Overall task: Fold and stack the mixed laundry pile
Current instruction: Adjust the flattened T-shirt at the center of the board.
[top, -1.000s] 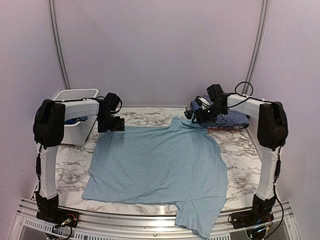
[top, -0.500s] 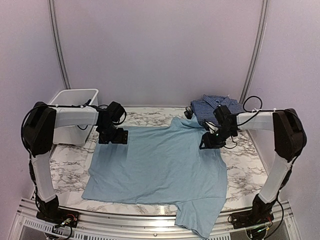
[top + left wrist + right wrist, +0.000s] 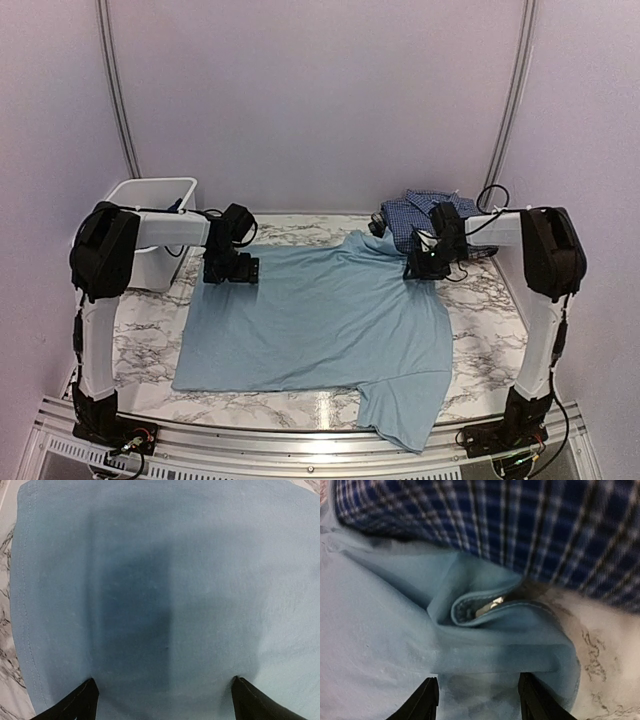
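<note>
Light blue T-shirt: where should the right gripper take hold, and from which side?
Probably pinch the rolled fold at its far right corner, beside the navy check shirt. Bring the right gripper straight down from above: that fold stands up off the table, while the rest lies flat.

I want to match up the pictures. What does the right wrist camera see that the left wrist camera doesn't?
Only the right wrist view shows the checked navy shirt and the T-shirt bunched into folds. Only the left wrist view shows the T-shirt lying flat, with its stitched edge. Both show light blue cloth, a bit of marble table and black fingertips at the bottom.
</note>
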Controlling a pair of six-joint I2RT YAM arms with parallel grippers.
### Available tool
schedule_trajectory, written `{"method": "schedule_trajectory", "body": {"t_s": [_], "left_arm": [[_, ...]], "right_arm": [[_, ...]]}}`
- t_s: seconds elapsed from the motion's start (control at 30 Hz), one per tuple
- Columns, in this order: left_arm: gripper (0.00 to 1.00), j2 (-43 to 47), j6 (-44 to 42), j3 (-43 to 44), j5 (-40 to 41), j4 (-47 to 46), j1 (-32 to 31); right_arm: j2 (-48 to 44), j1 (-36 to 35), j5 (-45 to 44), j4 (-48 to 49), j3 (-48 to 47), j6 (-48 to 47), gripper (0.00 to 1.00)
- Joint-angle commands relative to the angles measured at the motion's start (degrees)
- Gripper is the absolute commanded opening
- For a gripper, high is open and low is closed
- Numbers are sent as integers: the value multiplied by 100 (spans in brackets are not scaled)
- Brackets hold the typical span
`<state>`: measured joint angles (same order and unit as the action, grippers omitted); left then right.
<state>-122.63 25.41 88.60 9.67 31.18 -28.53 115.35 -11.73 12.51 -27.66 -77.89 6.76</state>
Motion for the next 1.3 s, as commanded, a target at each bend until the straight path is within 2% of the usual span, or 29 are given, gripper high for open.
{"method": "schedule_trajectory", "body": {"t_s": [0.0, 0.1, 0.23, 0.53, 0.67, 0.77, 0.87, 0.97, 1.07, 1.27], "left_arm": [[96, -160, -168, 421, 26, 109, 241], [98, 368, -168, 304, -122, 111, 162], [99, 1588, 126, -581, -183, 101, -146], [99, 4139, 1875, -3081, -72, 56, -1171], [98, 4836, 2598, -3749, 86, 70, -1615], [98, 5045, 3000, -3990, 172, 101, -1929], [98, 4876, 3271, -4060, 183, 99, -2184], [97, 4440, 3404, -3998, 120, 101, -2409], [96, 4116, 3622, -3997, 114, 91, -2438], [94, 3567, 3295, -3955, 248, 46, -2095]], "right_arm": [[134, 87, 14, -278, -741, -196, 55], [-503, 47, 360, -405, -750, -131, 55], [-1846, -139, 675, -596, -71, 179, 57], [-4841, -736, 999, -1382, 2487, 1301, 56], [-5761, -1086, 996, -2000, 3232, 1786, 54], [-6282, -1410, 972, -2354, 3700, 2244, 52], [-6580, -1809, 899, -2491, 4124, 2618, 52], [-6498, -1999, 877, -2144, 4391, 2874, 51], [-6020, -2018, 821, -1669, 4532, 2801, 51], [-4992, -1994, 544, -866, 4415, 2559, 51]]}}
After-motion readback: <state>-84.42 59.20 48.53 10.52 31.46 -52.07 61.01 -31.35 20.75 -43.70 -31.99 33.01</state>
